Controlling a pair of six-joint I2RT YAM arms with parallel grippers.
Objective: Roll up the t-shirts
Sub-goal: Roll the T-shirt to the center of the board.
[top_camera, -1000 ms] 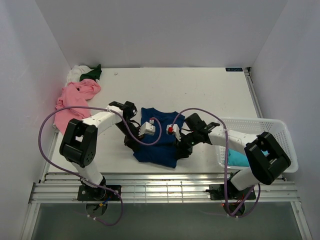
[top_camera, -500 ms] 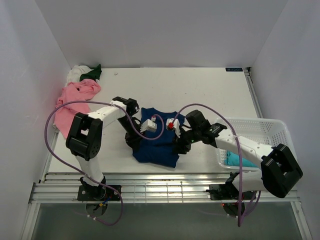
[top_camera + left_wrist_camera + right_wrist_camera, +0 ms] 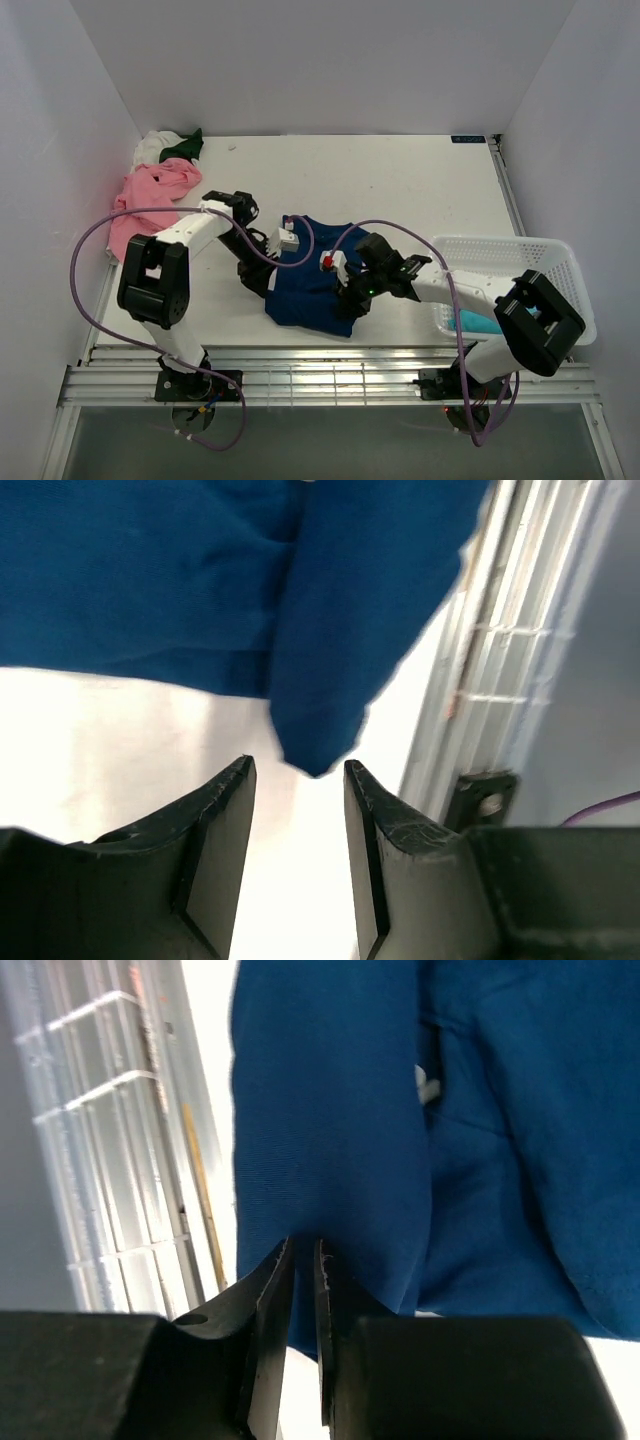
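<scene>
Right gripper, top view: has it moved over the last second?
Yes. The right gripper has shifted left, farther from the white basket, and it is still over the navy t-shirt.

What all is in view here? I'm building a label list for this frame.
navy blue t-shirt: one, navy, table centre, between the arms
pink t-shirt: one, pink, table's left edge
white t-shirt: one, white, far-left corner
dark green t-shirt: one, dark green, beside the white one
teal t-shirt: one, teal, inside the basket
basket: one, white mesh, table's right side
table: one, white
left gripper: black, open at a navy corner
right gripper: black, pinching the navy edge
</scene>
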